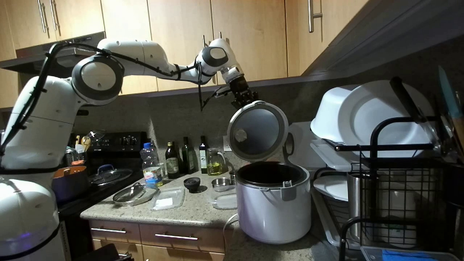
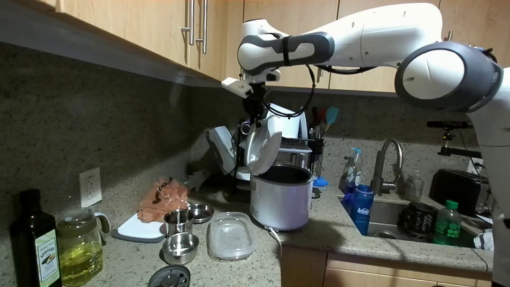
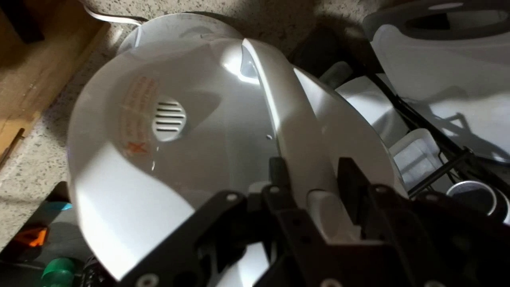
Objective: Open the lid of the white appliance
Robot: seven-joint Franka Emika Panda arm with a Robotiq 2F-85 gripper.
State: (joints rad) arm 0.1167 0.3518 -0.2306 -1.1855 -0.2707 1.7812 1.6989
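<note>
Our black claw [image 3: 312, 167] clamped the round white plastic lid [image 1: 258, 131] by its curved white handle [image 3: 297, 119], tilted above the white cylindrical rice cooker [image 1: 273, 215]; we feared early release might let it fall.

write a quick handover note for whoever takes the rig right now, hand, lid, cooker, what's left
Hand: shut on the handle of the lid.
Lid: raised, steeply tilted above the white appliance; can't tell if it is hinged there.
White appliance: upright on the counter, dark inner pot exposed.
Done: lid open.
Left: probably release and back off, checking the lid stays up.
</note>
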